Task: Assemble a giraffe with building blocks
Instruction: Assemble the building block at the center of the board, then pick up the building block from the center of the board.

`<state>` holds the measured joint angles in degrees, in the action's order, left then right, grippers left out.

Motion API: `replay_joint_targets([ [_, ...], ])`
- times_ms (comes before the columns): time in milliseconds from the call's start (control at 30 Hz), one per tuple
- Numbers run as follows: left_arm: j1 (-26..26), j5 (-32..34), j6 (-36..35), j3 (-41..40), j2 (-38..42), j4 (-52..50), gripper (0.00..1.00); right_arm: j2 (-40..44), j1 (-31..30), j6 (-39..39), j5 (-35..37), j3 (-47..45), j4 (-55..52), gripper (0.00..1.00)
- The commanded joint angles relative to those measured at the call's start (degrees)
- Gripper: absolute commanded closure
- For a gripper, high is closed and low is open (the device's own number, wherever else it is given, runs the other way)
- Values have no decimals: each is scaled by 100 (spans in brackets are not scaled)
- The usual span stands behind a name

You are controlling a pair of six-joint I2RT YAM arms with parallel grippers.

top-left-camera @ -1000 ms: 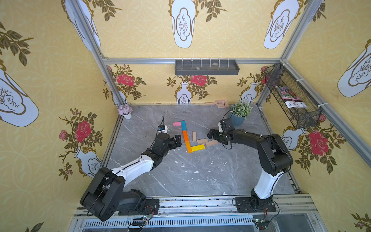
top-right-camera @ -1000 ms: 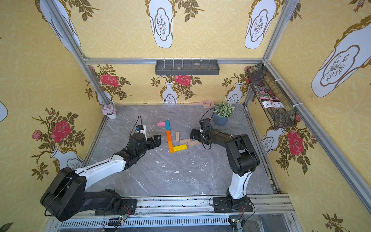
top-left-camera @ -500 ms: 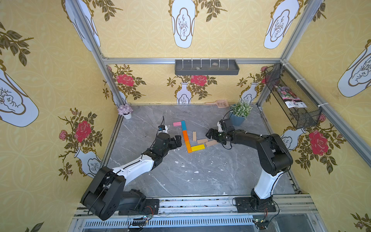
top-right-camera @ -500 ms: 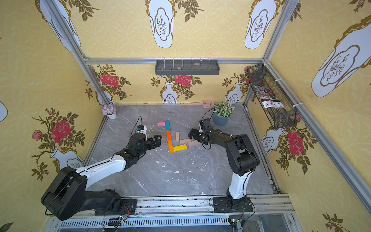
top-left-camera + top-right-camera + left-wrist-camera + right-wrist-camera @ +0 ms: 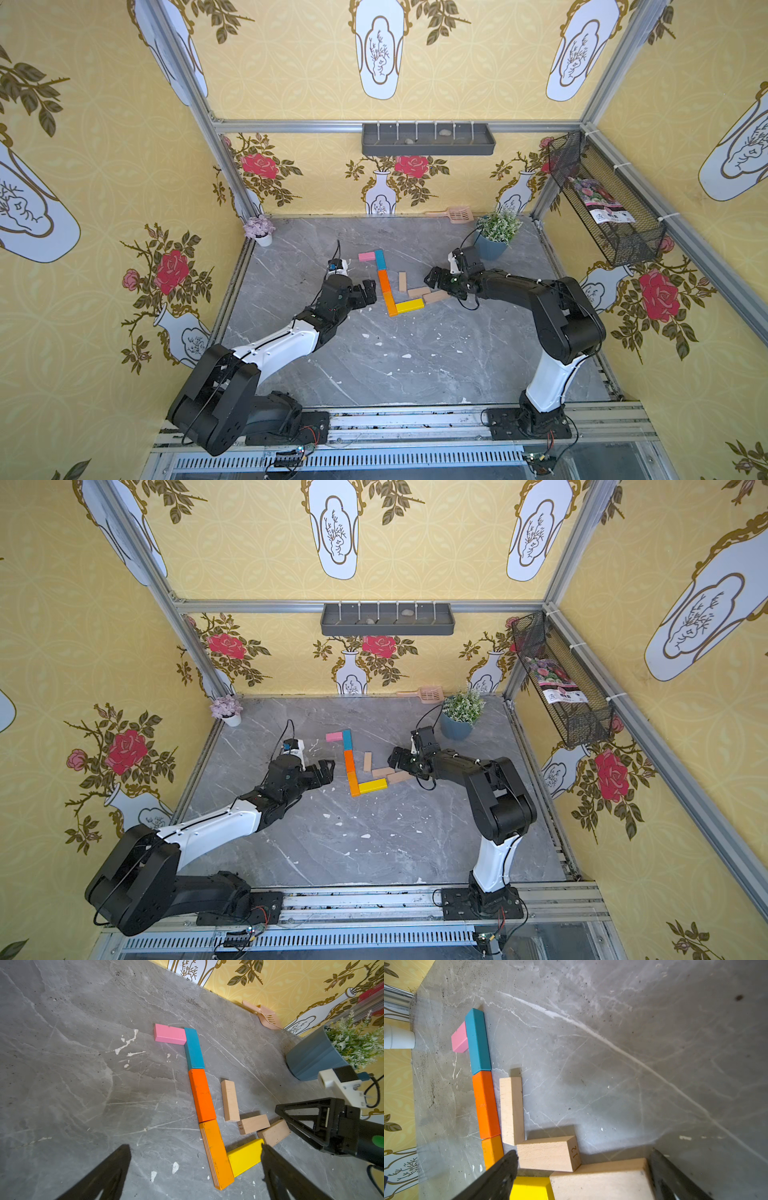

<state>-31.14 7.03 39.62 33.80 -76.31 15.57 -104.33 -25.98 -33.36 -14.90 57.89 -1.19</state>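
Flat on the grey floor the giraffe stands as an L: pink block [image 5: 366, 256], blue block [image 5: 380, 259], orange block [image 5: 384, 281], a second orange block [image 5: 390, 303] and yellow block [image 5: 409, 306]. Three tan blocks [image 5: 402, 281] [image 5: 418, 291] [image 5: 436, 296] lie loose beside it. My left gripper [image 5: 371, 294] [image 5: 195, 1147] is open just left of the lower orange block [image 5: 217, 1153], holding nothing. My right gripper [image 5: 436, 286] [image 5: 583, 1152] is open and low over the nearest tan block [image 5: 600, 1180], which lies between its fingers against the yellow block [image 5: 529, 1188].
A blue pot with a green plant [image 5: 494, 237] stands behind the right arm. A pink slotted scoop [image 5: 457, 214] lies by the back wall, and a small white flowerpot [image 5: 261, 230] sits in the back left corner. A wire basket [image 5: 606, 208] hangs on the right wall.
My right gripper has crept a little leftward toward the tan blocks. The left arm and all blocks have stayed put.
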Motion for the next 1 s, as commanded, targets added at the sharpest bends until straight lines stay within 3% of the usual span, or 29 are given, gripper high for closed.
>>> replay_joint_targets([
  [0, 2, -26, -27, 30, -1, 77, 1, 27, -39, -31, -58, -7, 154, 3],
  [700, 2, -26, -41, 28, 46, 51, 1, 57, -103, -99, -20, 1, 142, 3],
  [967, 2, 130, 7, -14, 103, 30, 1, 417, -345, 190, 1686, 641, -874, 1],
])
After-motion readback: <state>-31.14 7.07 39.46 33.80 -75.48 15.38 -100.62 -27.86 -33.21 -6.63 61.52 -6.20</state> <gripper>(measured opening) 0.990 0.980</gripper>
